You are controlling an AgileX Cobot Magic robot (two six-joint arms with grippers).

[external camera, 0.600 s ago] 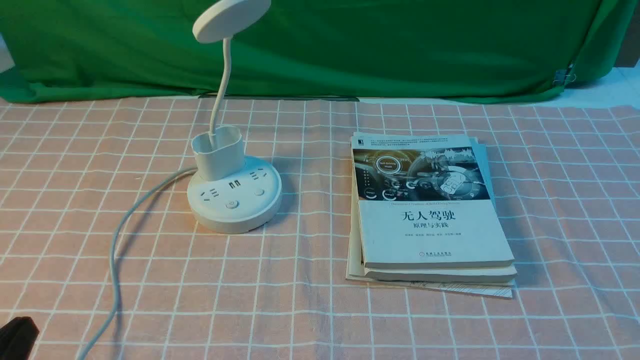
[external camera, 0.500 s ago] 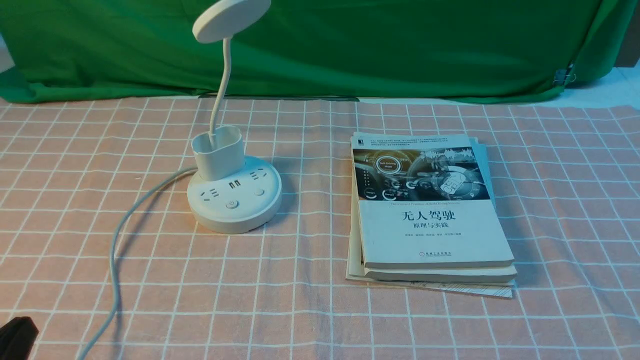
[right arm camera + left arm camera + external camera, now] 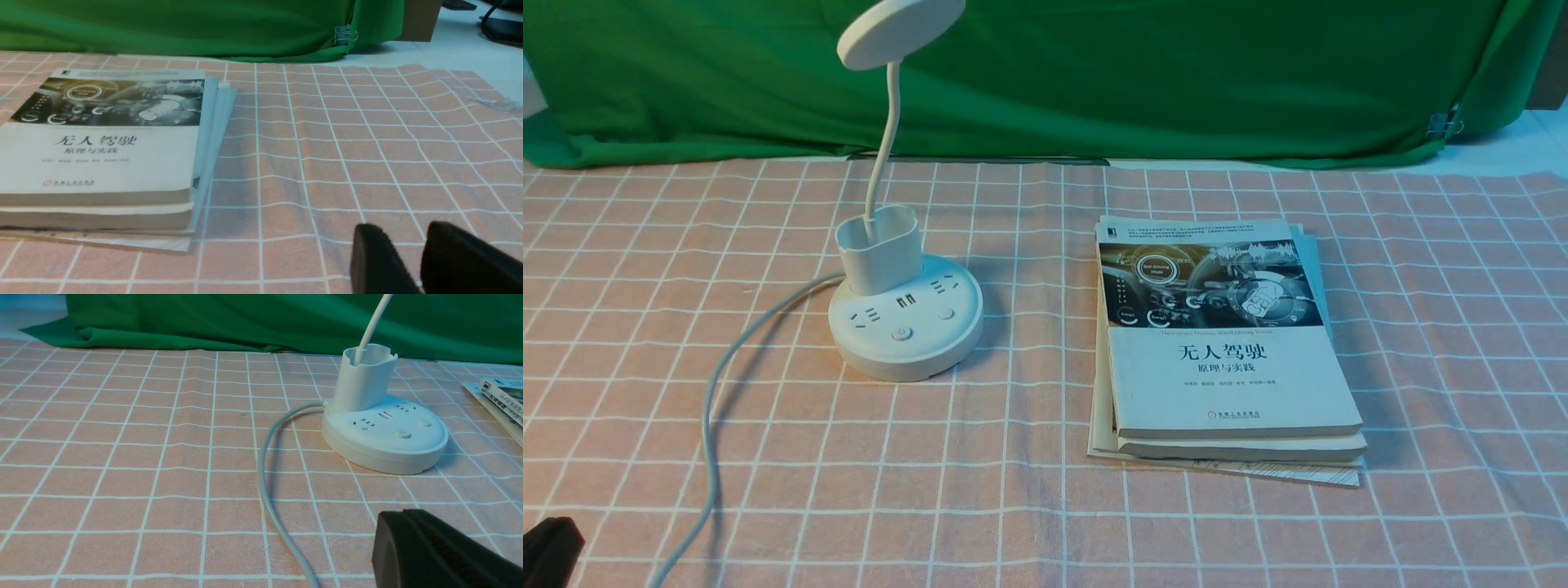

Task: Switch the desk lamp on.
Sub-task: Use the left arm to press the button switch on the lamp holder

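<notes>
The desk lamp [image 3: 905, 327] stands left of centre on the checked cloth. It is white, with a round base, a cup holder [image 3: 880, 249], a thin neck and a disc head [image 3: 898, 28] that shows no glow. A round button [image 3: 900, 333] sits at the front of the base, also seen as the button [image 3: 401, 434] in the left wrist view. My left gripper [image 3: 402, 514] is shut on nothing, well short of the lamp base [image 3: 384, 437]; only its tip [image 3: 547, 551] shows at the near left corner. My right gripper [image 3: 402, 230] hovers over bare cloth, slightly open and empty.
The lamp's grey cord [image 3: 715, 408] curves from the base toward the near left edge. A stack of books [image 3: 1225, 351] lies right of the lamp. A green cloth backdrop [image 3: 1176, 82] closes the far side.
In the front view the left gripper tip has stayed at the near corner. The lamp and books have not moved.
</notes>
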